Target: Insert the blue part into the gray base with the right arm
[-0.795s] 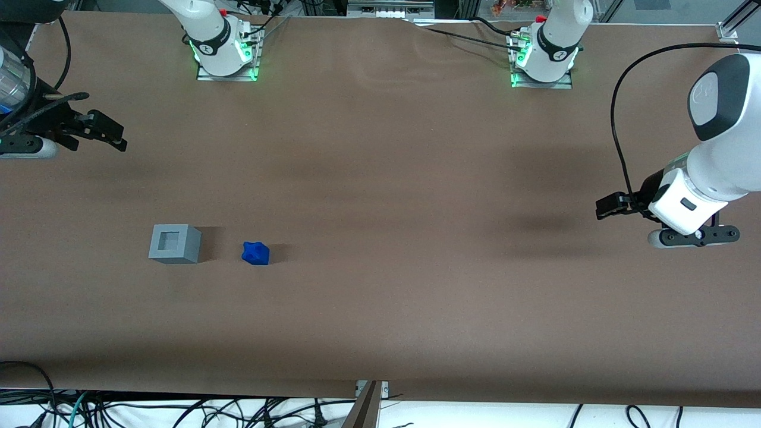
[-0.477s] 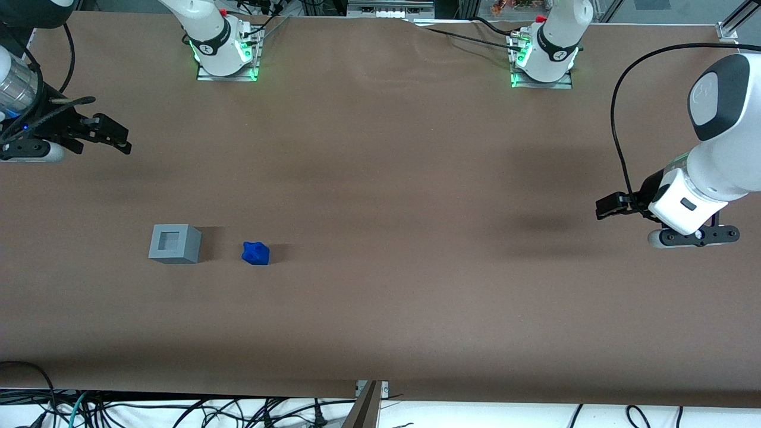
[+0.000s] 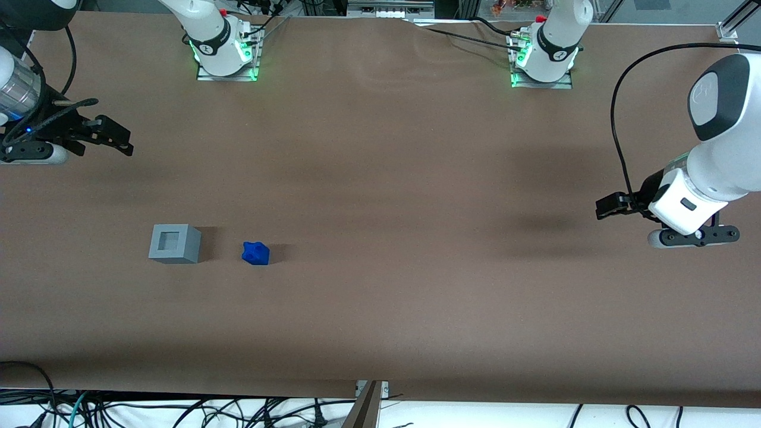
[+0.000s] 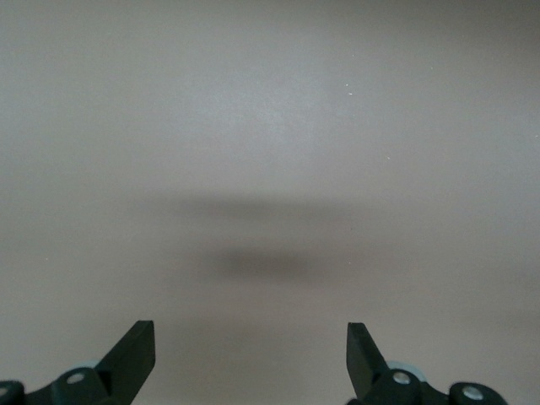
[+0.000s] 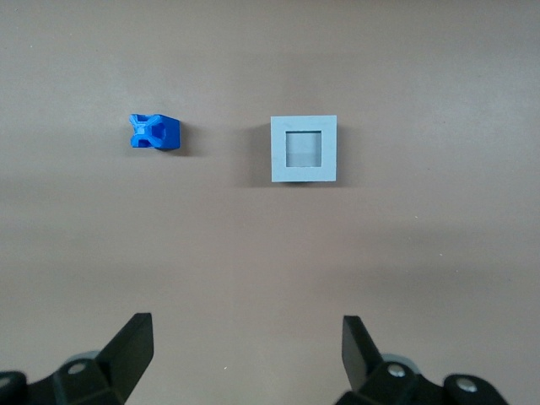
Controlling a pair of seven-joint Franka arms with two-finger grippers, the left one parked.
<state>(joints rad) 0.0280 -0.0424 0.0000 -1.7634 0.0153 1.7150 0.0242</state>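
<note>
Jaws stand wide apart on our gripper [image 5: 245, 359], with nothing between them, so we hold nothing yet. We judge the task barely begun: all of it is left.

Start with the blue part [image 3: 255, 252]. It sits on the brown table [image 3: 416, 297], knobbed top up, free of any contact. Just beside it, toward the working arm's end and clearly apart from it, stands the gray base [image 3: 174, 243], upright, with its square socket facing up and, as the wrist view shows, nothing in it [image 5: 304, 149]. The part [image 5: 154, 132] shows there too, resting beside the base with bare table between them.

Our gripper [image 3: 116, 138] hangs well away from both, farther from the front camera and out toward the working arm's edge of the table, and it seems to be high above the surface.

What we still have to do, as we judge it: bring the gripper over the part, come down, close on its body, lift, carry it above the socket, line up the square sides and press it in.
</note>
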